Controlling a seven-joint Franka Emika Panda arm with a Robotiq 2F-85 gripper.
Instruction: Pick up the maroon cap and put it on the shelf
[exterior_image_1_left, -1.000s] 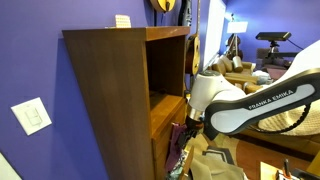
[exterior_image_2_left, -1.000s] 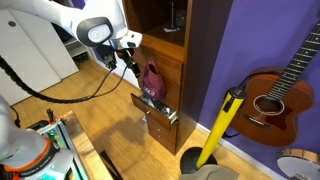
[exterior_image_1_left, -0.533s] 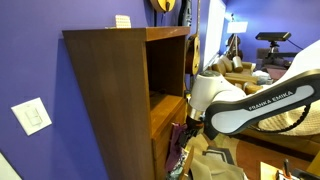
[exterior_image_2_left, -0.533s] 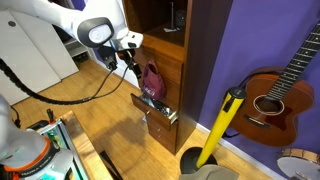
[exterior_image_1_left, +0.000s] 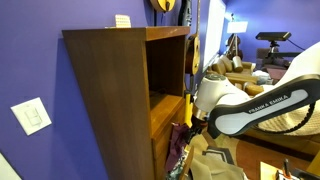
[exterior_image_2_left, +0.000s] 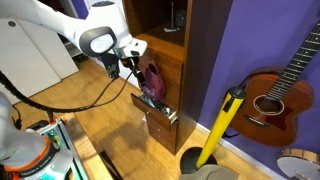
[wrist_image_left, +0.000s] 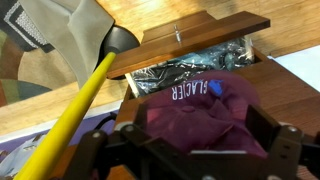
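Closest in, the wrist view shows one gripper (wrist_image_left: 190, 165) with its two fingers (wrist_image_left: 285, 150) spread wide, one low at each side of the picture, pinching nothing. The one maroon cap (wrist_image_left: 200, 110) sits between and just beyond them as a soft, rumpled heap with pale lettering across its front. Whether the fingers touch the cloth I cannot tell. In an exterior view the gripper (exterior_image_2_left: 133, 68) stands just beside the cap (exterior_image_2_left: 152, 80), on the side facing the room, and the cap lies against the front of the shelf's lower part. Whether it rests on a board or hangs there is not clear. Just past the cap is one drawer (wrist_image_left: 190, 35), pulled open, with dark patterned stuff (wrist_image_left: 190, 68) inside; from outside, the drawer (exterior_image_2_left: 158, 118) juts out right below the cap. There is one shelf (exterior_image_2_left: 200, 60), tall and brown, and its plain side panel fills the middle of an exterior view (exterior_image_1_left: 105, 90). A single white arm (exterior_image_1_left: 255, 105) reaches in toward its open front, with the gripper (exterior_image_1_left: 192, 128) low by the lower compartment. One yellow pole (exterior_image_2_left: 222, 125) leans near the shelf's base and also crosses the wrist view (wrist_image_left: 70, 110). Farther off, guitars rest against the purple wall.
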